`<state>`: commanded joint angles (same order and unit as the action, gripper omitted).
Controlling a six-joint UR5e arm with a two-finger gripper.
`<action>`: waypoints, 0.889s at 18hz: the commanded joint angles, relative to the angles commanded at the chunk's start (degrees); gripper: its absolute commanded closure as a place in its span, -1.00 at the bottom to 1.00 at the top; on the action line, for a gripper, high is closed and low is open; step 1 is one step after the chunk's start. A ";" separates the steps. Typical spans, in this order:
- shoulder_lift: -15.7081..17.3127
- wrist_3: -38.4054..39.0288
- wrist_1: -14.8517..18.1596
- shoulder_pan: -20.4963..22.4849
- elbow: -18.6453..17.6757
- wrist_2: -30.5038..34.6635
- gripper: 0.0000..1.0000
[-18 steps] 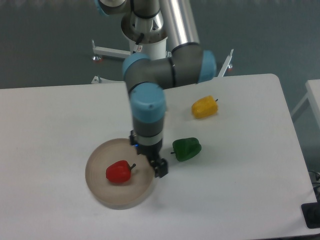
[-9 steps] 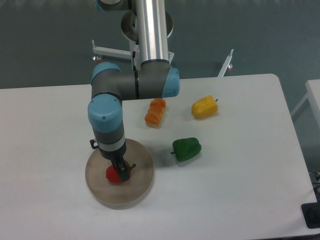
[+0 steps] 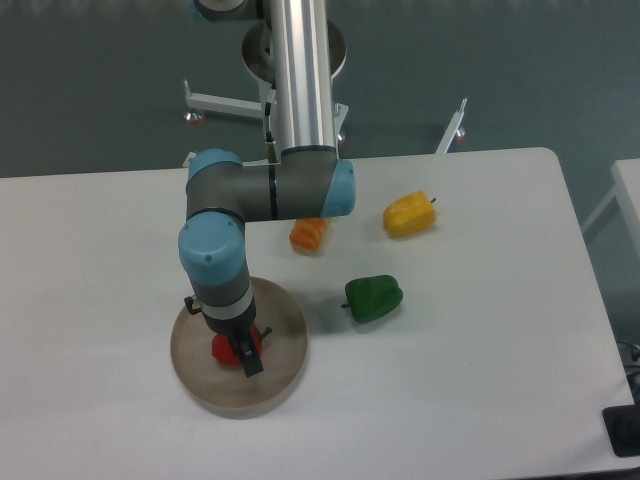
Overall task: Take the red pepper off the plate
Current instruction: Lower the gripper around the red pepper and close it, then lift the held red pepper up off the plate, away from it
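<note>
The gripper [image 3: 243, 352] points straight down over the plate [image 3: 285, 345], its dark fingers [image 3: 251, 362] set on either side of the red pepper [image 3: 224, 349], which sits on the plate a little toward nine o'clock from the dish's centre. A good part of the red shows, mostly to the left of the tool, though the wrist hides some of the pepper from above. The jaws are wide open over the pepper, not pressing on it. The plate lies on the white table [image 3: 480, 380] near its front-left part. From the plate, the green pepper [image 3: 374, 297] lies at about two o'clock, well apart from the rim, resting on the table. The yellow pepper [image 3: 410, 214] lies farther off in the same general direction, near two o'clock, also on the table. An orange vegetable [image 3: 309, 234] sits at roughly twelve to one o'clock from the plate, partly hidden under the arm's grey elbow joint [image 3: 262, 188].
</note>
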<state>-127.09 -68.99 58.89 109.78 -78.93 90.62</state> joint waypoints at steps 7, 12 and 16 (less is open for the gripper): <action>2.53 -0.01 1.05 0.26 0.44 -0.44 0.61; 8.60 0.35 2.55 5.52 -0.17 -2.45 0.65; 12.91 0.35 9.21 12.55 -0.26 -7.28 0.71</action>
<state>-114.18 -68.64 68.10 122.32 -79.19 83.34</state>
